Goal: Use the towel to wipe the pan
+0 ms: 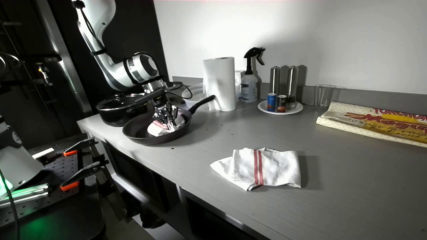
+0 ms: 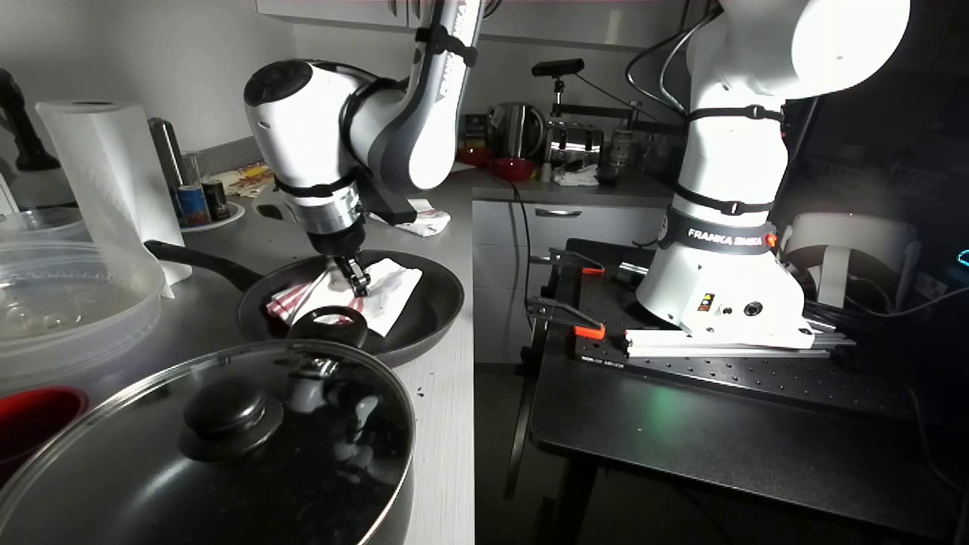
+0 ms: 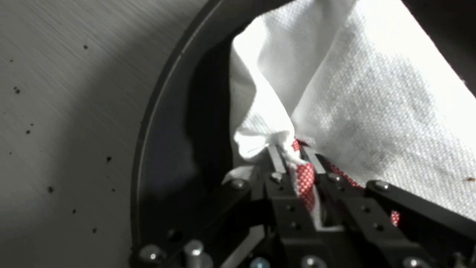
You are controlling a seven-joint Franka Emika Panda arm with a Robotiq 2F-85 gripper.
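We see the tool (image 3: 291, 154) pinching a fold of the towel (image 3: 372, 100) inside the pan (image 2: 437, 297) on the table (image 1: 333, 166). If we push too hard, the pan could slide (nothing holds its handle (image 2: 201, 260)), and one big tug could pull the towel loose.

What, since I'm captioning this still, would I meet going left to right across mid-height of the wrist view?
Grey counter dotted with dark specks → pan's rim → pan's dark inside → white towel.
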